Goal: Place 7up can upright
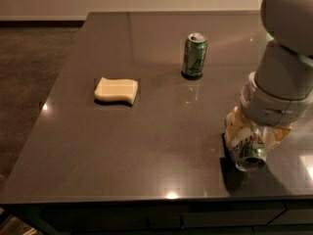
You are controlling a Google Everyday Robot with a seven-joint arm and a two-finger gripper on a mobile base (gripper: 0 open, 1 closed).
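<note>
The 7up can (248, 147), white and silver with green marks, is at the right of the dark table, close to the front edge. It is tilted, with one silver end facing down and towards the camera, just above or touching the tabletop. My gripper (254, 133) hangs from the large grey arm (283, 67) and is shut on the can, with a pale yellow finger (234, 125) on its left side and another on its right side.
A darker green can (194, 55) stands upright at the back middle of the table (146, 146). A yellow sponge (116, 91) lies to the left. The table's front edge runs just below the gripper. Carpet lies to the far left.
</note>
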